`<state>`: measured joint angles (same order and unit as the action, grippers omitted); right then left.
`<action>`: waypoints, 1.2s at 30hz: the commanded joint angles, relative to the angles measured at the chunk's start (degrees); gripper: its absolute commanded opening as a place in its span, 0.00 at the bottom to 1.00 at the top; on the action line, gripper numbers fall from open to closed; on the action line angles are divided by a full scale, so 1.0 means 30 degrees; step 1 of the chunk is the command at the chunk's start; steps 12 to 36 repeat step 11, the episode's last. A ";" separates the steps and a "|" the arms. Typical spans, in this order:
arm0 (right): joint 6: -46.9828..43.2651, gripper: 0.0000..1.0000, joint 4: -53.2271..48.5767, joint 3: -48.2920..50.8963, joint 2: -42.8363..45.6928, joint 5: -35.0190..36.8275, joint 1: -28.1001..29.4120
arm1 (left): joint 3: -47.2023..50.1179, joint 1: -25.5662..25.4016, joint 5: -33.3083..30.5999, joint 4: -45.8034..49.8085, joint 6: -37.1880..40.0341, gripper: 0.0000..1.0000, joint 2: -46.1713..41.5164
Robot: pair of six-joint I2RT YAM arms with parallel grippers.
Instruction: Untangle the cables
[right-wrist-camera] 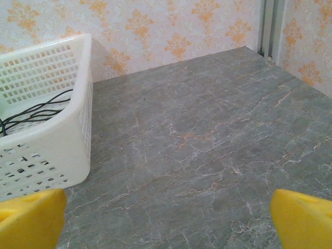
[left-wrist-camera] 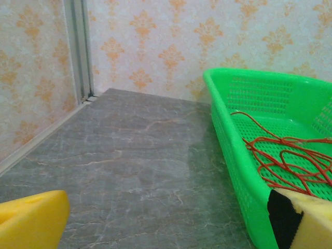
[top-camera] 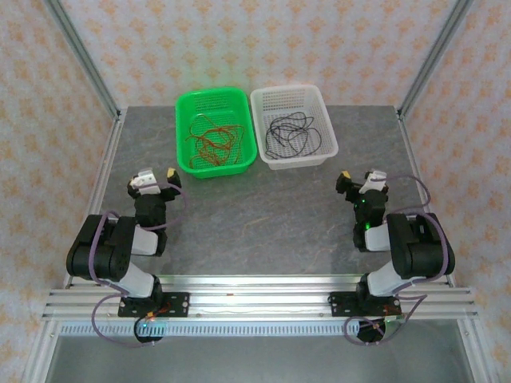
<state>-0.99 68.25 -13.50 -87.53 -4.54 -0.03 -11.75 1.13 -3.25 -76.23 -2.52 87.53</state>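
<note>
Red cables (top-camera: 214,142) lie in a loose curly heap inside the green basket (top-camera: 182,136). Black cables (top-camera: 294,133) lie coiled inside the white basket (top-camera: 259,128) beside it. My left gripper (top-camera: 158,177) hovers low over the table, in front of and left of the green basket, open and empty. In the left wrist view the red cables (left-wrist-camera: 290,161) sit behind the green basket wall (left-wrist-camera: 228,135), right of the open gripper (left-wrist-camera: 171,228). My right gripper (top-camera: 359,179) is open and empty, in front of and right of the white basket. The right wrist view has the black cables (right-wrist-camera: 31,114) left of the gripper (right-wrist-camera: 166,223).
Both baskets stand side by side at the back of the grey marble table (top-camera: 263,215). Metal frame posts (top-camera: 80,56) and patterned walls close in the table's sides and back. A white basket wall (right-wrist-camera: 52,145) stands left of my right gripper.
</note>
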 commanded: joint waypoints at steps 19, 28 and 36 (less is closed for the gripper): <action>-0.0772 1.00 -0.1160 0.0101 0.2955 0.0139 0.0482 | -0.0246 0.0036 0.1016 0.0360 0.0285 0.99 0.0136; -0.0772 1.00 -0.1160 0.0101 0.2955 0.0139 0.0482 | -0.0246 0.0036 0.1016 0.0360 0.0285 0.99 0.0136; -0.0772 1.00 -0.1160 0.0101 0.2955 0.0139 0.0482 | -0.0246 0.0036 0.1016 0.0360 0.0285 0.99 0.0136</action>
